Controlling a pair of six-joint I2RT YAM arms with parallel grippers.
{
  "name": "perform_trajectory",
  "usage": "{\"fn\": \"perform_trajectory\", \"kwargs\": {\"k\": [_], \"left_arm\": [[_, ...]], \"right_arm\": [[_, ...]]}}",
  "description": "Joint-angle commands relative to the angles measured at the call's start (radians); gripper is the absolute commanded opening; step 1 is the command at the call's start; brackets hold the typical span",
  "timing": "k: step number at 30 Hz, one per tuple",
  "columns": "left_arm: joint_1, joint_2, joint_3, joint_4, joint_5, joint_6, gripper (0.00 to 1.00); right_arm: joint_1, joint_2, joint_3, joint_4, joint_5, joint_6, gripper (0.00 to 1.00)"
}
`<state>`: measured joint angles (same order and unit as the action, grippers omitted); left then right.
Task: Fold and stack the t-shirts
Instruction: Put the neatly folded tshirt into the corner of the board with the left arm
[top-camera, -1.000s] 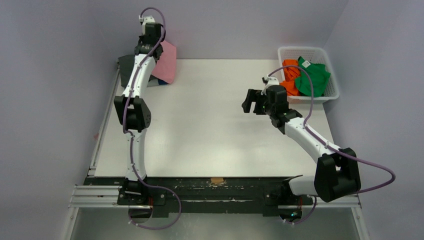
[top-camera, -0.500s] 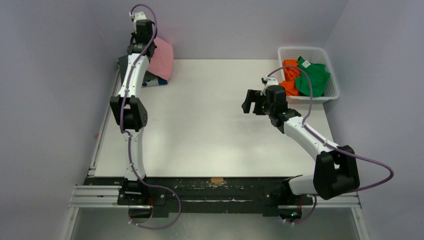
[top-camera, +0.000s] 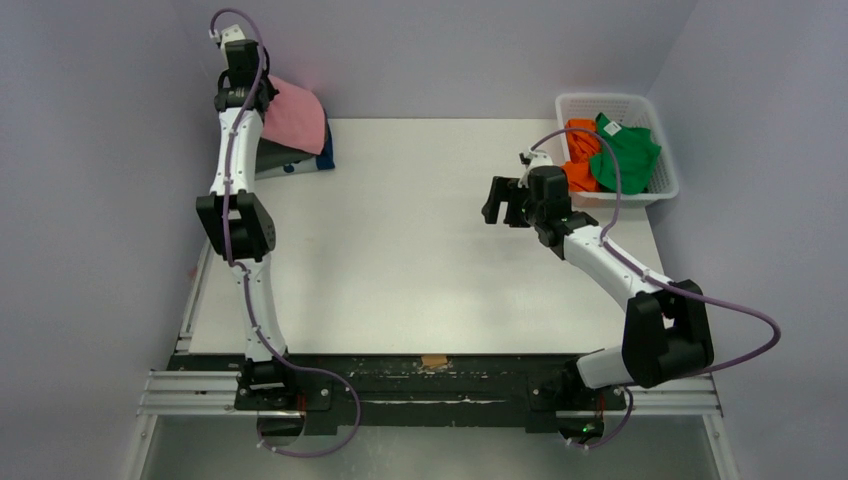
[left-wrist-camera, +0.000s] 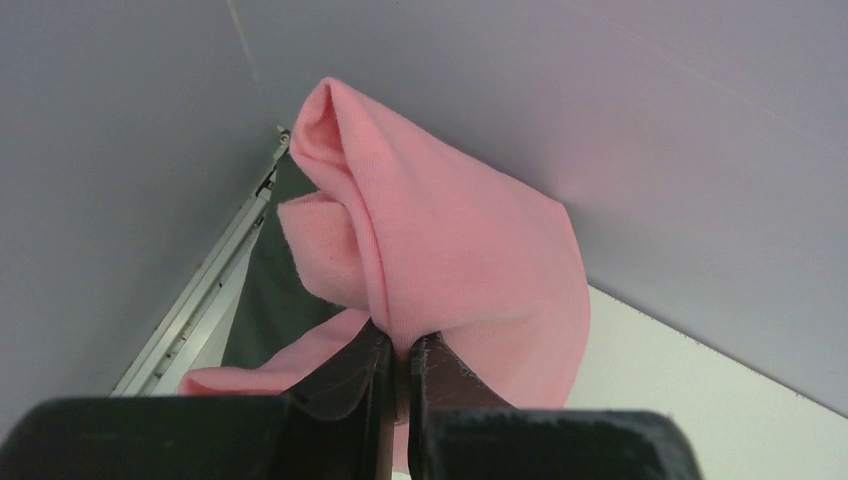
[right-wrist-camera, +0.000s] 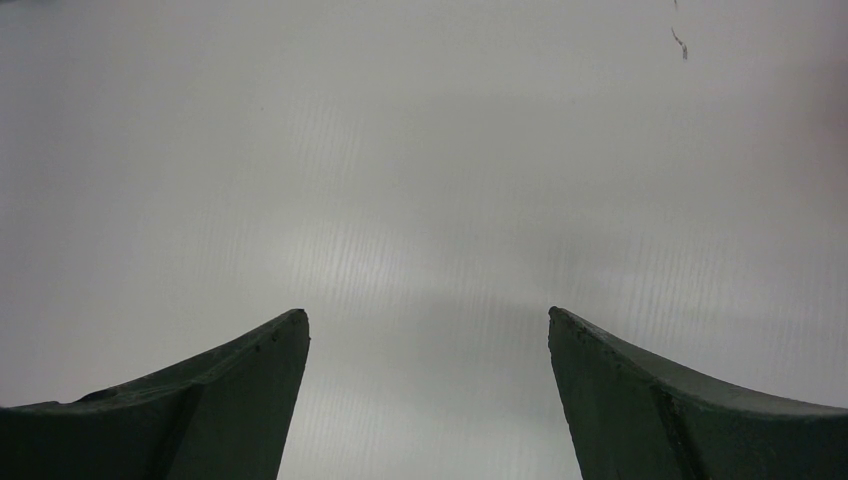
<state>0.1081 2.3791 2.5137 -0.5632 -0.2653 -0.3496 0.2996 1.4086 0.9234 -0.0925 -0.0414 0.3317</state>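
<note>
Though the top view hides it, left fingers clamp pink t-shirt | right fingers apart, empty

A white lattice basket sits at the table's far-right corner.

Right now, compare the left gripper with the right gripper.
The left gripper is shut on the pink t-shirt; the right gripper is open and empty. The left gripper is at the far left corner of the table; the right gripper hovers over the table near the basket. Both are dark and two-fingered.
</note>
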Motion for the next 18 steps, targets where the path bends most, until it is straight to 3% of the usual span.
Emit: {"fn": "perform_trajectory", "kwargs": {"k": [1,8,11,14,15,18], "left_arm": [[0.046,0.012,0.005,0.049,0.035,-0.05,0.0],[0.074,0.042,-0.01,0.068,0.019,-0.046,0.0],[0.084,0.057,-0.017,0.091,0.013,-0.04,0.1],[0.09,0.063,-0.015,0.084,-0.022,-0.052,0.1],[0.092,0.06,-0.014,0.073,-0.05,-0.064,0.15],[0.1,0.032,-0.03,0.04,-0.134,-0.104,0.5]], "right_arm": [[-0.006,0.002,0.059,-0.013,0.034,-0.012,0.88],[-0.005,0.023,0.081,-0.045,0.04,-0.021,0.88],[-0.005,0.035,0.091,-0.053,0.041,-0.025,0.88],[-0.005,0.043,0.1,-0.063,0.04,-0.029,0.88],[-0.005,0.043,0.099,-0.064,0.04,-0.029,0.88],[-0.005,0.04,0.096,-0.07,0.064,-0.033,0.88]]}}
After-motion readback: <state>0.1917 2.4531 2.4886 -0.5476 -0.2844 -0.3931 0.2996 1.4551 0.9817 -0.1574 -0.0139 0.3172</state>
